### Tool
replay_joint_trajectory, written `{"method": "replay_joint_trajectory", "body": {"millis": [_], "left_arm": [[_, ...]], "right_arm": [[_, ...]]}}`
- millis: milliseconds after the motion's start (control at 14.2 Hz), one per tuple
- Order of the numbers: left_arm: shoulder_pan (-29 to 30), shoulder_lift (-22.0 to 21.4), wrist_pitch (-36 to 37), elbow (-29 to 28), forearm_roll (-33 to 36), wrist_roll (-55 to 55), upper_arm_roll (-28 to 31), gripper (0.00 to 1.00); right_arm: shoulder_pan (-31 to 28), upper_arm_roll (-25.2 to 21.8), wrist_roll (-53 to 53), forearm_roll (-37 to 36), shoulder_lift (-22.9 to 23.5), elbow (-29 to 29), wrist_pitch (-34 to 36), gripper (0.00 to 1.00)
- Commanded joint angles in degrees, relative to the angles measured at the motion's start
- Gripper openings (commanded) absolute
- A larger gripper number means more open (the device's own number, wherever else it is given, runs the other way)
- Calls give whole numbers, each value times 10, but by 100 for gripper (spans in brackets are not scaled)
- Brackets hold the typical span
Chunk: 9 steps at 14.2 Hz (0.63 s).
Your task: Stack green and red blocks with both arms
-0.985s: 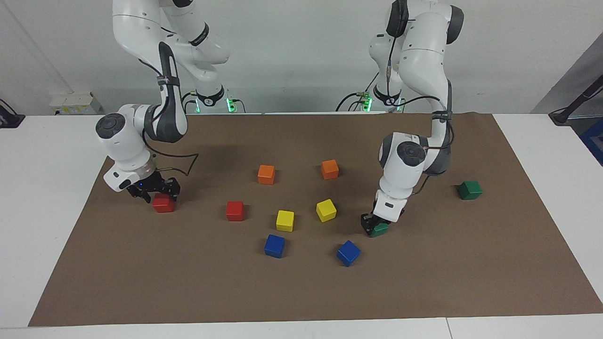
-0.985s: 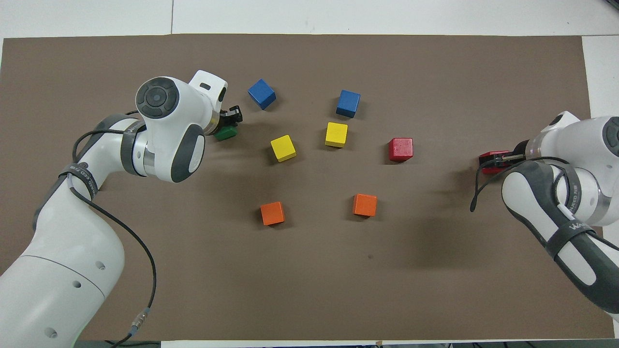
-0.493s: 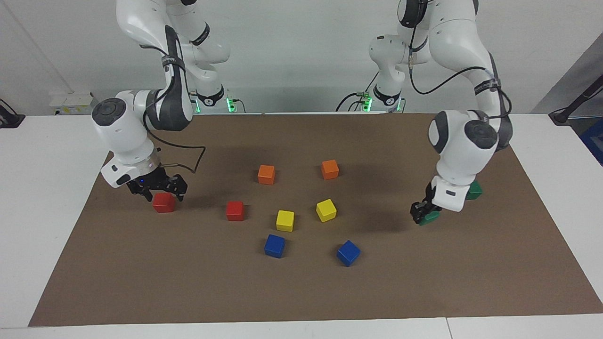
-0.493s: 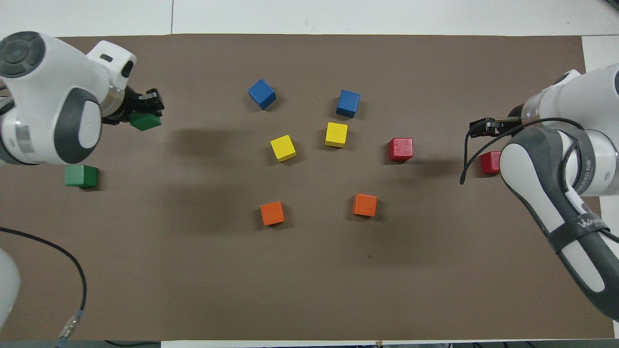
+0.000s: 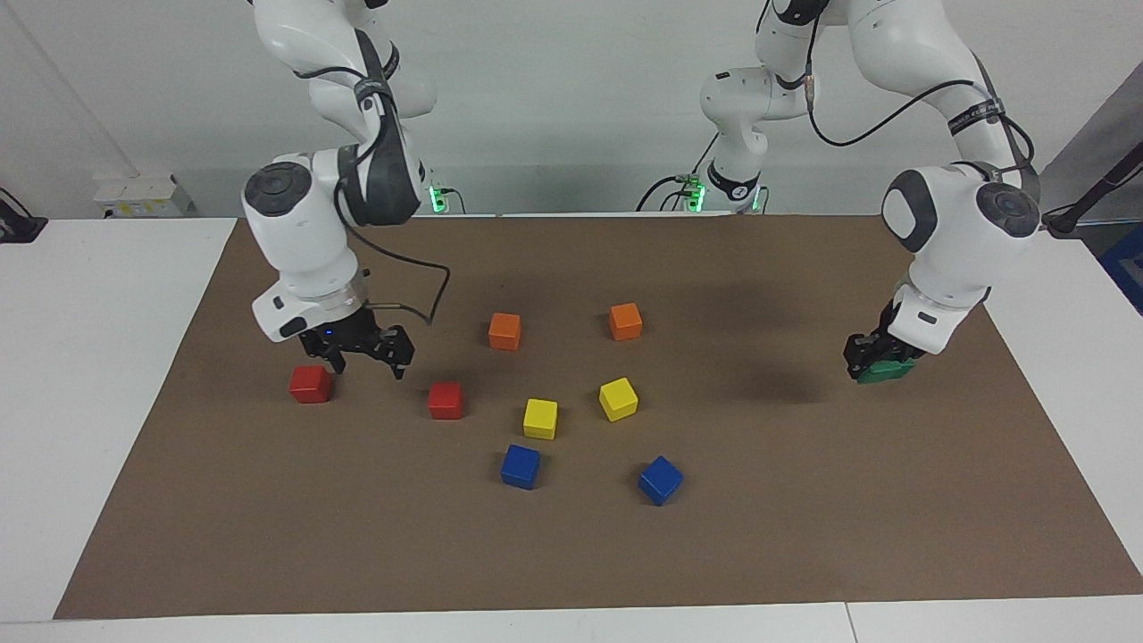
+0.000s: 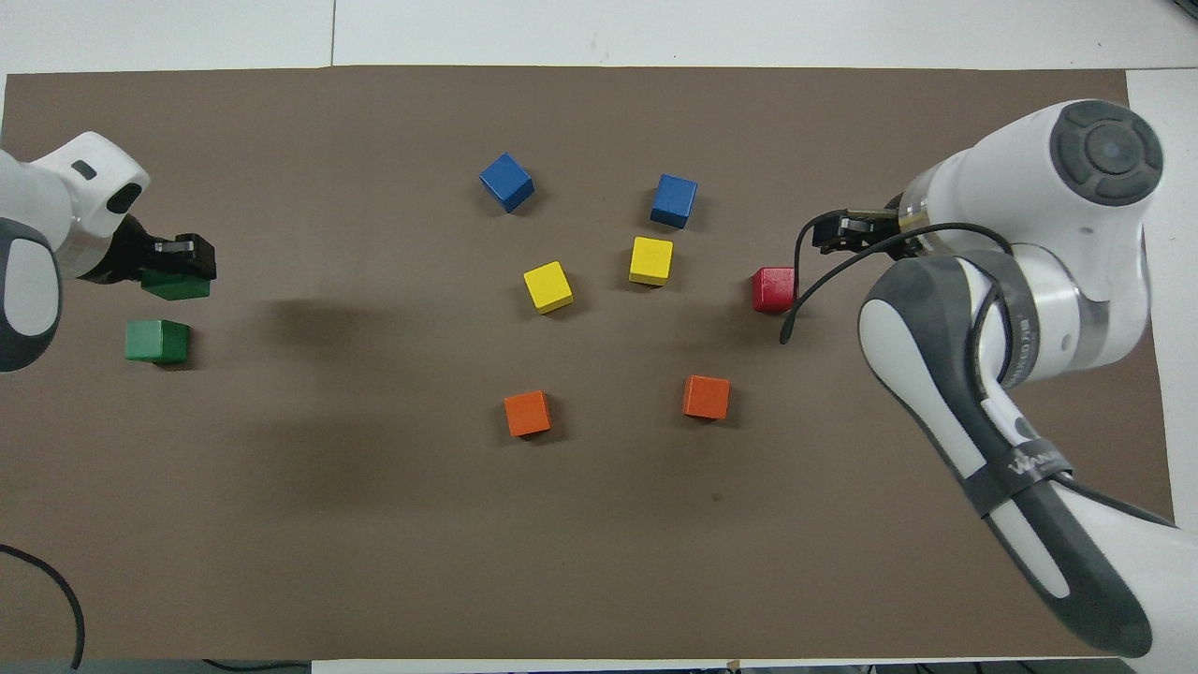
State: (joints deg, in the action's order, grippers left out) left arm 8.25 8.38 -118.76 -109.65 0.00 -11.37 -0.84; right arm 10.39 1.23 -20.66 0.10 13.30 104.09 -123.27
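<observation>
My left gripper [image 5: 873, 355] is shut on a dark green block [image 5: 884, 371] and holds it high over the mat at the left arm's end. In the overhead view the gripper [image 6: 182, 265] and held block [image 6: 176, 285] are close beside the second green block [image 6: 156, 340], which lies on the mat and is hidden in the facing view. My right gripper [image 5: 368, 360] is open and empty, raised over the mat between two red blocks [image 5: 311, 384] [image 5: 446, 400]. The overhead view shows this gripper [image 6: 833, 232] and one red block [image 6: 775, 288]. The right arm hides the other.
Two orange blocks [image 5: 504, 330] [image 5: 625, 321], two yellow blocks [image 5: 540, 418] [image 5: 618, 398] and two blue blocks [image 5: 521, 466] [image 5: 661, 480] lie spread over the middle of the brown mat [image 5: 571, 554]. White table surrounds the mat.
My left gripper carried the green block from the middle to the left arm's end, beside the other green block. My right gripper rose off the outer red block and moved toward the inner one.
</observation>
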Motion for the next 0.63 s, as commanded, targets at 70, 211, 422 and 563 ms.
{"method": "replay_joint_trajectory", "body": {"millis": [70, 211, 422, 563], "left_arm": [[41, -42, -80, -83, 4, -45, -7, 0], [48, -54, -138, -127, 4, -45, -7, 0], [53, -59, -170, -152, 3, -47, -7, 0], [54, -57, -176, -152, 3, -61, -7, 0]], "right_arm": [[22, 0, -51, -2, 32, -10, -32, 95], [21, 0, -51, -2, 44, -6, -49, 95], [23, 0, -52, -2, 57, 11, -81, 95], [24, 0, -51, -2, 57, 25, -99, 95]]}}
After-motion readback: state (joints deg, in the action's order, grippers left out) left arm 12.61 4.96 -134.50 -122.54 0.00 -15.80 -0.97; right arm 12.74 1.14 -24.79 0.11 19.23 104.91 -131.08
